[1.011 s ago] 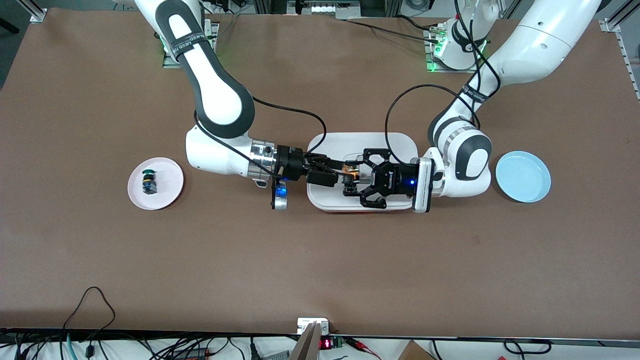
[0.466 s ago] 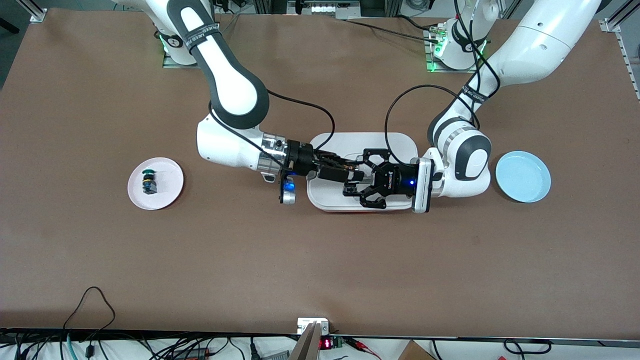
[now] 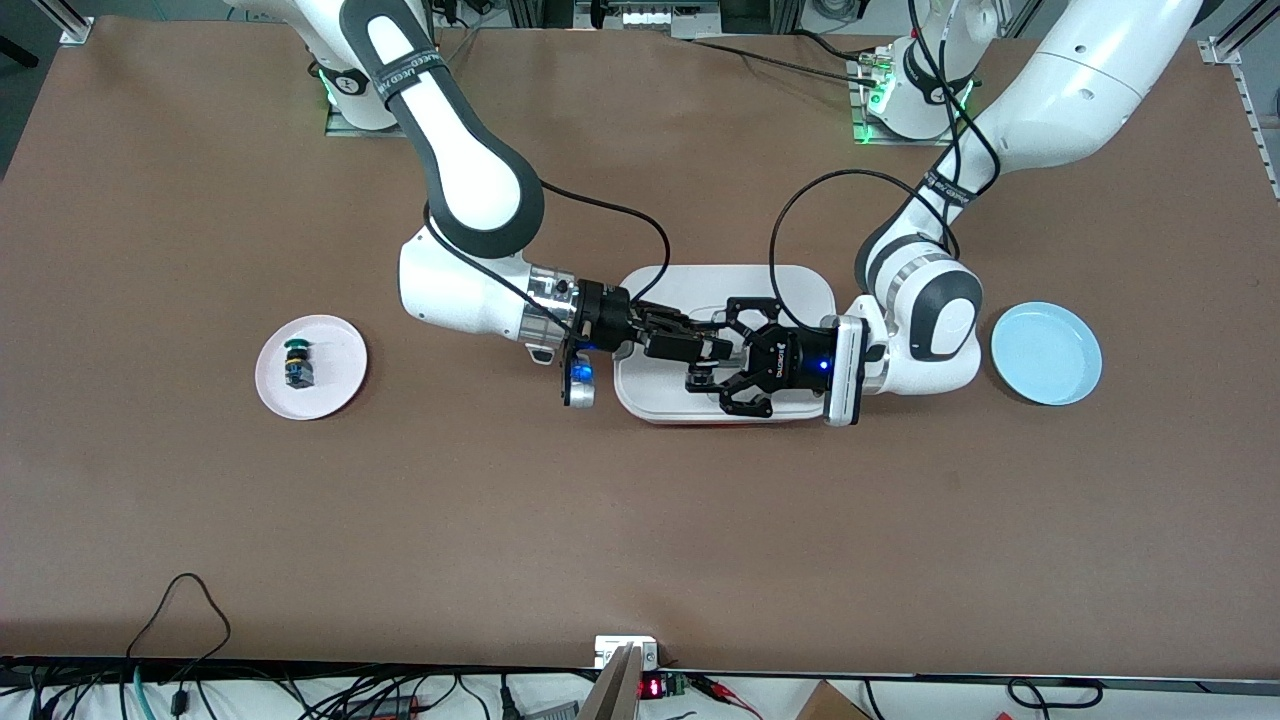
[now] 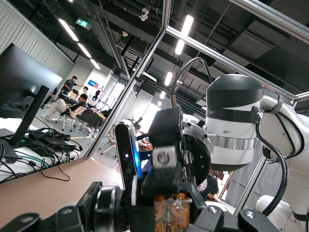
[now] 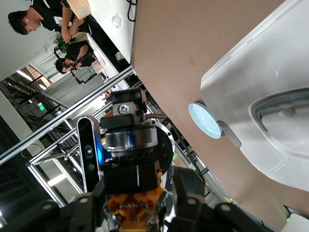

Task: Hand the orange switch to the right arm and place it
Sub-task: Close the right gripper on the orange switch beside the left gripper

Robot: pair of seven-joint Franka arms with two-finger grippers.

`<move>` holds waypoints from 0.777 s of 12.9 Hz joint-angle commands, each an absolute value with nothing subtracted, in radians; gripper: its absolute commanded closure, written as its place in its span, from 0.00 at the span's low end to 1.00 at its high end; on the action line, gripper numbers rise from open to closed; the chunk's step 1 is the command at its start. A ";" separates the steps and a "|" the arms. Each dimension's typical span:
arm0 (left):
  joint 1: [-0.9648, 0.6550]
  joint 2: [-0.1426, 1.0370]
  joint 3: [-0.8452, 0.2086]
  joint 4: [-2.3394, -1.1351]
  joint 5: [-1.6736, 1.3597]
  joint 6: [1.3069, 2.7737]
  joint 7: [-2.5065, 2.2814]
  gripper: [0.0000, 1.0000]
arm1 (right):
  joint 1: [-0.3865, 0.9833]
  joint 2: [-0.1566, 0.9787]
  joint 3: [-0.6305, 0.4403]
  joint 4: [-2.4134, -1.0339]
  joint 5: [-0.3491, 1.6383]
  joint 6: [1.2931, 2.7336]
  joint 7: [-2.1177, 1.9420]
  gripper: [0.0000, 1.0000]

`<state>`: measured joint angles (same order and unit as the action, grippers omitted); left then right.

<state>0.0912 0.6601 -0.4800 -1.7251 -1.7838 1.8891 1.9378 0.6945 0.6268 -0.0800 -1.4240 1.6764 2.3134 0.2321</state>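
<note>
Switch body looks light, stiff and slick: your left claw (image 3: 708, 358) pinches the orange switch (image 4: 171, 212) in the air over the white tray (image 3: 790, 285). The right claw (image 3: 704, 346) straddles it, fingers apart. Close on the black body, not the orange part.

Both claws hide the orange switch (image 4: 170, 216) in the front view.

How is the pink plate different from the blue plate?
The pink plate lies toward the right arm's end of the table; the blue plate lies toward the left arm's end. The pink plate holds a small green-topped switch; the blue plate holds nothing. Both are round, shallow and flat on the table.
</note>
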 commanded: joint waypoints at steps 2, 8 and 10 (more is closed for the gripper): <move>0.083 0.670 -0.482 -1.707 -1.822 1.890 1.979 0.45 | 0.698 0.647 -0.084 -1.393 1.703 2.325 0.216 0.70; 0.083 0.666 -0.483 -1.707 -1.824 1.888 1.977 0.44 | 0.690 0.644 -0.087 -1.376 1.703 2.324 0.213 0.92; 0.083 0.666 -0.482 -1.707 -1.824 1.888 1.976 0.44 | 0.686 0.643 -0.087 -1.376 1.703 2.324 0.213 0.92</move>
<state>0.0799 0.6608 -0.4874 -1.7121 -1.7956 1.8910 1.9385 0.6955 0.6360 -0.0804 -1.4015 1.6807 2.3147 0.2277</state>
